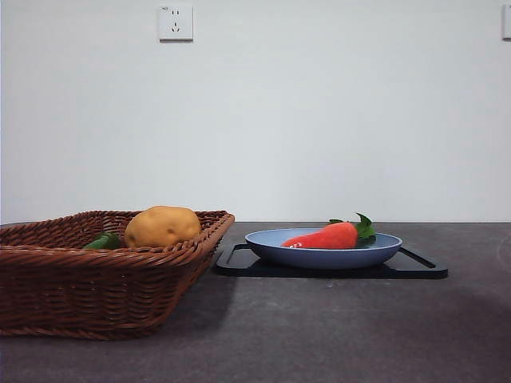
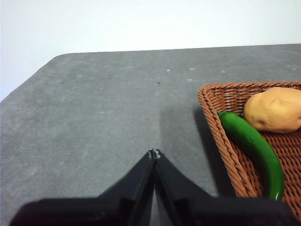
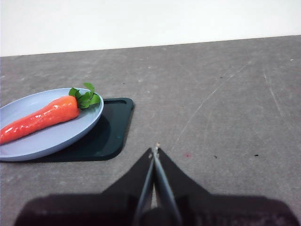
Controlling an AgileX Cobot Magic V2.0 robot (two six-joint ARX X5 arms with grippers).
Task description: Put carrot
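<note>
The red-orange carrot (image 1: 327,237) with green leaves lies in a blue plate (image 1: 319,255) on a black tray (image 1: 419,267). It also shows in the right wrist view (image 3: 40,119), on the plate (image 3: 56,136). My right gripper (image 3: 154,150) is shut and empty, above bare table beside the tray and apart from the carrot. My left gripper (image 2: 154,153) is shut and empty, above bare table beside the wicker basket (image 2: 211,110). Neither gripper shows in the front view.
The brown wicker basket (image 1: 88,275) stands at the left and holds a yellow-orange potato (image 1: 162,226) and a green pepper (image 1: 104,241); both also show in the left wrist view, potato (image 2: 275,109) and pepper (image 2: 251,143). A white wall stands behind the table.
</note>
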